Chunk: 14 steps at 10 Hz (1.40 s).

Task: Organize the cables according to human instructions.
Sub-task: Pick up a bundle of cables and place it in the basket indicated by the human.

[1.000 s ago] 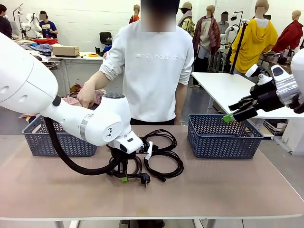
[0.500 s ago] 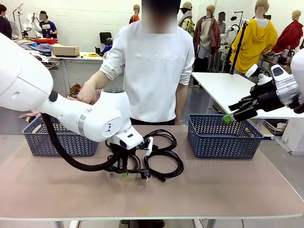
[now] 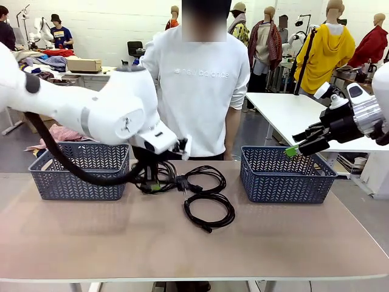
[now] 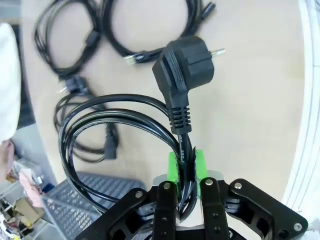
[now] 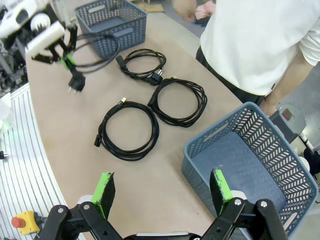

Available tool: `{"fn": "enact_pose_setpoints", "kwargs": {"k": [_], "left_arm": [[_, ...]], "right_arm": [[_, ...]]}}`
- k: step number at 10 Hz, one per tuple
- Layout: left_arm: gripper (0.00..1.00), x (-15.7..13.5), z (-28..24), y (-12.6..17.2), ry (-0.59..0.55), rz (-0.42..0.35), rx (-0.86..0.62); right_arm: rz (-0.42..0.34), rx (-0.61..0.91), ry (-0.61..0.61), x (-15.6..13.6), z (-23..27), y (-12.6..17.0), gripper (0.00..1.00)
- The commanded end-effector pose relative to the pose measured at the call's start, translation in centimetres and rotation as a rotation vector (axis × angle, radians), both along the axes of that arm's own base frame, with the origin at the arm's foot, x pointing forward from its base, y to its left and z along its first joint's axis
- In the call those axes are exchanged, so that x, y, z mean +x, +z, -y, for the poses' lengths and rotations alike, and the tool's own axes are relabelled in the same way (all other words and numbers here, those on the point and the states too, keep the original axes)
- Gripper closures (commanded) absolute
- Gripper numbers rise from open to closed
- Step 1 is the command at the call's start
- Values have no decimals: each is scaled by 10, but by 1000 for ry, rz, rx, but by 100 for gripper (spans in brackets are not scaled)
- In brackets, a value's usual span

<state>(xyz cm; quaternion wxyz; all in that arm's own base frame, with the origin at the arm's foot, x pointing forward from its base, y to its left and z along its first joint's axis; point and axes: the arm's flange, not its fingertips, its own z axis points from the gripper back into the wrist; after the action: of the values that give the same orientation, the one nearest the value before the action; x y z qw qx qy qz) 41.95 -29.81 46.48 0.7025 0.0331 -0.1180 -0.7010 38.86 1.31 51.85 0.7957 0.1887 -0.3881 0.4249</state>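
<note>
Grips coiled cable (image 4: 181, 127) in left tool (image 4: 186, 167), pinched shut on cord below plug (image 4: 187, 62), lifted off tabletop (image 3: 273, 237). Hangs just right of left basket (image 3: 79, 182), well apart from right basket (image 3: 285, 182). Shows three cables (image 5: 152, 134) flat mid-tabletop; right tool (image 5: 162, 191) wide, empty, near right basket.

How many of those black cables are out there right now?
4. One cable is pinched in the left gripper; three coils lie on the table: near coil, middle coil, far coil.
</note>
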Motion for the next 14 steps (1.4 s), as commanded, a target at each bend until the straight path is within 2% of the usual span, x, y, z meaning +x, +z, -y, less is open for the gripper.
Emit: {"fn": "enact_pose_setpoints", "kwargs": {"k": [1,4,6,8,11,12,14], "left_arm": [[100,23,-31,27,9,16,9],[100,56,-87,70,99,49,-12],[100,70,-127,84,161,55,-36],[100,78,-159,84,224,57,-52],[100,83,-182,80,327,60,-85],[100,87,-174,81,266,55,-45],[100,87,-174,81,266,55,-45]], "right_arm": [[6,21,5,1,-1,0,0],[6,21,5,1,-1,0,0],[6,21,5,1,-1,0,0],[6,21,5,1,-1,0,0],[6,21,5,1,-1,0,0],[6,21,5,1,-1,0,0],[6,21,5,1,-1,0,0]]}}
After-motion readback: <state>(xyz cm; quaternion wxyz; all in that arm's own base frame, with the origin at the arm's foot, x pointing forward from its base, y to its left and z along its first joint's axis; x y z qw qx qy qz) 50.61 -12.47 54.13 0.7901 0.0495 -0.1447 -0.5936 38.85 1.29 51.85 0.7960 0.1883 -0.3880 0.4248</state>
